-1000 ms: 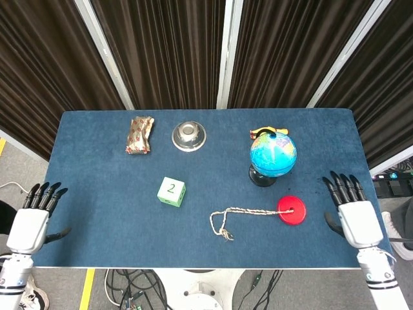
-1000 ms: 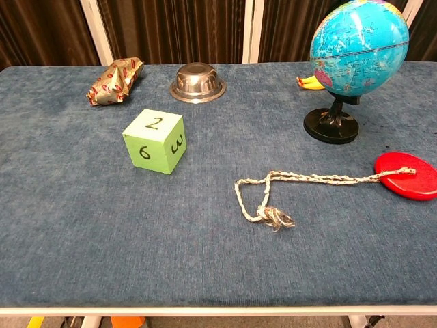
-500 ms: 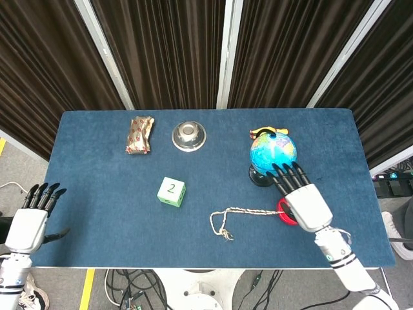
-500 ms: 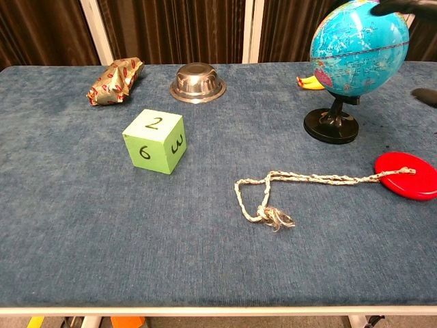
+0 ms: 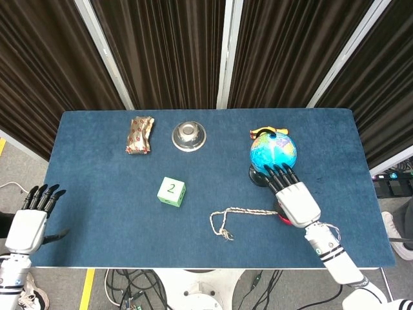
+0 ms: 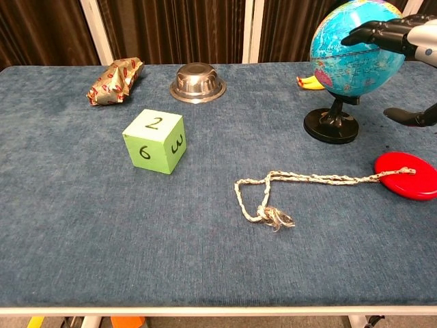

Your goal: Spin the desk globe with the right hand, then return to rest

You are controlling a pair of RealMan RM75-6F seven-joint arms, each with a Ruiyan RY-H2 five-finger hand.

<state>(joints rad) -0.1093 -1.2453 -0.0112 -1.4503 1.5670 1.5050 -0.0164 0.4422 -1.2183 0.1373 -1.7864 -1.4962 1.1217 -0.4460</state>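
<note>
The blue desk globe (image 5: 273, 152) stands upright on its black base at the right of the blue table (image 5: 97, 194); the chest view shows the globe (image 6: 351, 58) at the top right. My right hand (image 5: 293, 199) reaches in from the near side with fingers stretched out and slightly apart. Its fingertips (image 6: 355, 37) lie against the globe's front upper face, while the thumb (image 6: 410, 116) hangs apart below. It grips nothing. My left hand (image 5: 31, 223) rests with fingers apart off the table's near left corner.
A red disc (image 6: 406, 175) with a knotted rope (image 6: 273, 205) lies just under my right hand. A green numbered die (image 6: 155, 141) sits mid-table. A steel bowl (image 6: 197, 82), a foil wrapper (image 6: 115, 80) and a yellow object (image 6: 308, 83) lie at the back.
My right hand swung in from the table's right edge to the globe and its fingertips now lie on it. The left hand has stayed put.
</note>
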